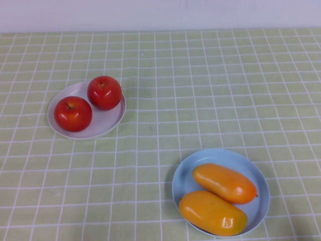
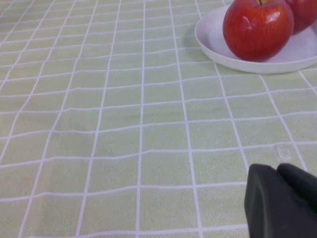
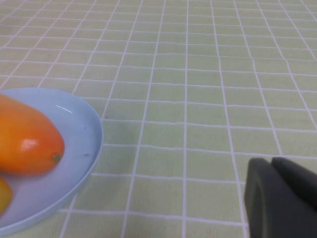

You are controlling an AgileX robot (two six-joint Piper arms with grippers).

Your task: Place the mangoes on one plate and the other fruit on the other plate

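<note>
Both claws [image 2: 280, 201] [image 3: 280, 198] shut, beside plates [image 2: 213, 47] [image 3: 84, 148].

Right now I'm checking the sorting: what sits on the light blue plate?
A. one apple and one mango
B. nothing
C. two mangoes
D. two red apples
C: both mangoes lie on the light blue plate; the red apples sit on the white plate.
</note>
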